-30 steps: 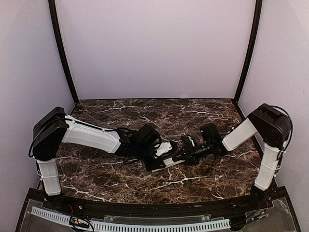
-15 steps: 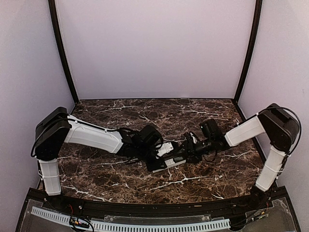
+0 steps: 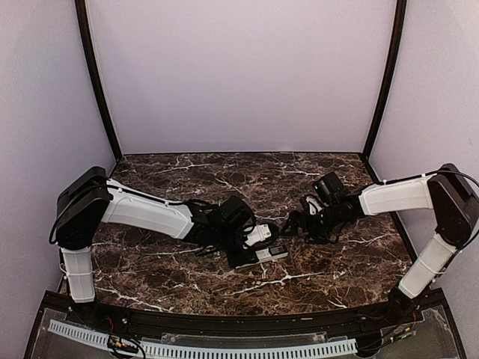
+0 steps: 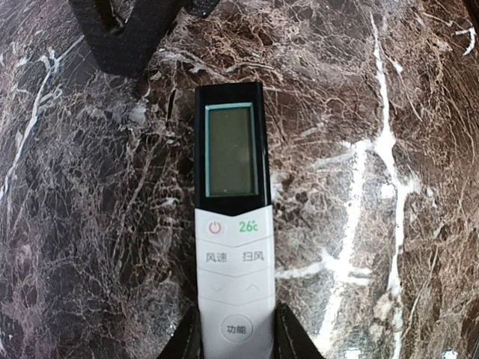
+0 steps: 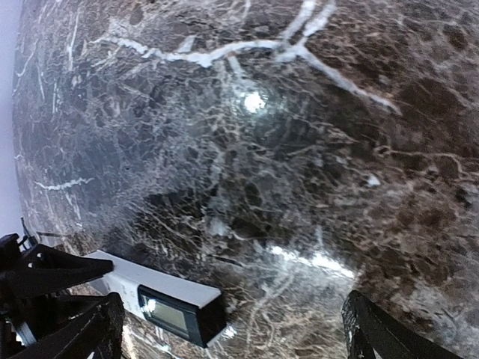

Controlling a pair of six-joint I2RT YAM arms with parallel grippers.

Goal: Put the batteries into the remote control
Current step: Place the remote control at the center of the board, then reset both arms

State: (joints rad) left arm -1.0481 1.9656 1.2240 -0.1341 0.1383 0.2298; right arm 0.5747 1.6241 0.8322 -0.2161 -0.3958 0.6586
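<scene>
The remote control (image 4: 232, 224) is a white bar with a dark screen end, face up over the marble table (image 3: 187, 179). My left gripper (image 4: 236, 340) is shut on its button end, one black finger pressed against each long side. In the top view the remote control (image 3: 263, 254) pokes out to the right of the left gripper (image 3: 251, 241). My right gripper (image 3: 296, 223) hangs a little to the right of it, apart from it. In the right wrist view that right gripper (image 5: 232, 336) is open wide and empty, with the remote control (image 5: 161, 299) at lower left. The batteries are out of view.
Dark veined marble runs all round both grippers. Pale walls with black corner posts (image 3: 93, 75) close the back and sides. A black part of the right arm (image 4: 123, 30) shows at the top left of the left wrist view, beyond the remote's screen end.
My right gripper has opened wide and drawn back to the right, away from the remote's screen end. The left gripper has kept its hold, barely moving.
</scene>
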